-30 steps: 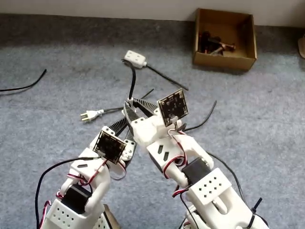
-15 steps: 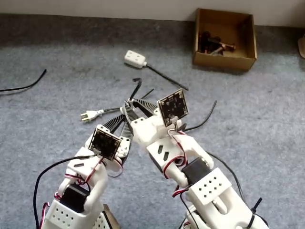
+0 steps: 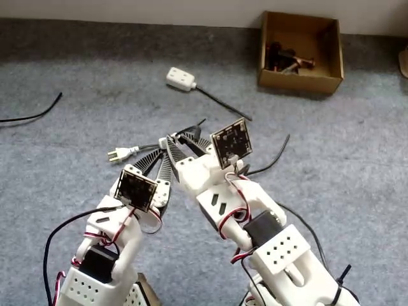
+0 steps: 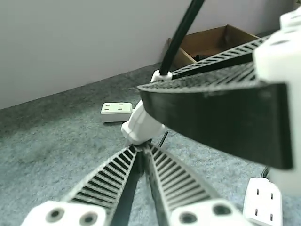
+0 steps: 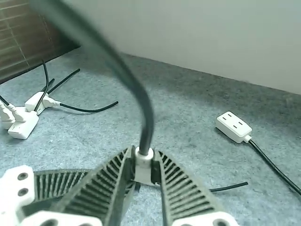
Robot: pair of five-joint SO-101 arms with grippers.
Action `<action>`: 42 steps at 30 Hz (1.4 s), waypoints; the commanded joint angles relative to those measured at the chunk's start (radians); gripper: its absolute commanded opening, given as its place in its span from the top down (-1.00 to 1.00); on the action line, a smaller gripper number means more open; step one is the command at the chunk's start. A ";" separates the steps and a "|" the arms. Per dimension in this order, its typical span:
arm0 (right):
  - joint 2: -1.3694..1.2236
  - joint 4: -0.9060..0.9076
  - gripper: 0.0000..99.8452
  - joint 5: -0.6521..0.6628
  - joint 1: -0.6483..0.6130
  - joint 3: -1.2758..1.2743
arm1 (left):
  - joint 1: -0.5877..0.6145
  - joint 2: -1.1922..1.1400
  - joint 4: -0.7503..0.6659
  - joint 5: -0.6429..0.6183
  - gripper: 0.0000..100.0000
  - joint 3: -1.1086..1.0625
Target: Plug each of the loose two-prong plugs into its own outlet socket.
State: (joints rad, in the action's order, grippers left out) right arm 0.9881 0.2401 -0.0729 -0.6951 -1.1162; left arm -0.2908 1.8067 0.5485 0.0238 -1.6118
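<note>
- A black cable [image 3: 32, 115] is lying on the grey carpet [image 3: 95, 89] at the far left.
- A loose plug [image 3: 118, 153], white and two-pronged, is resting flat on the carpet just left of the arms.
- The left gripper [image 4: 141, 148] is pressing its fingertips together right against the end of a second white plug [image 4: 140, 127]; whether it is pinching that plug cannot be told.
- The right gripper [image 5: 143, 160] is clamping the second white plug between its fingers above the carpet, its black cord [image 5: 136, 94] arching upward.
- An outlet socket [image 3: 180, 78] is sitting on the carpet beyond both grippers, well apart from either plug.
- A cardboard box [image 3: 299, 51] is standing at the far right by the wall.
</note>
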 commanded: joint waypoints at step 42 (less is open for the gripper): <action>0.007 0.257 0.98 0.012 0.145 0.041 | 0.208 0.015 -0.060 -0.009 0.99 0.030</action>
State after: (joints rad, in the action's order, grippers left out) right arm 0.9866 0.4457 -0.0729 -0.6045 -1.1208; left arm -0.1112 1.8082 0.5086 0.0238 -1.6118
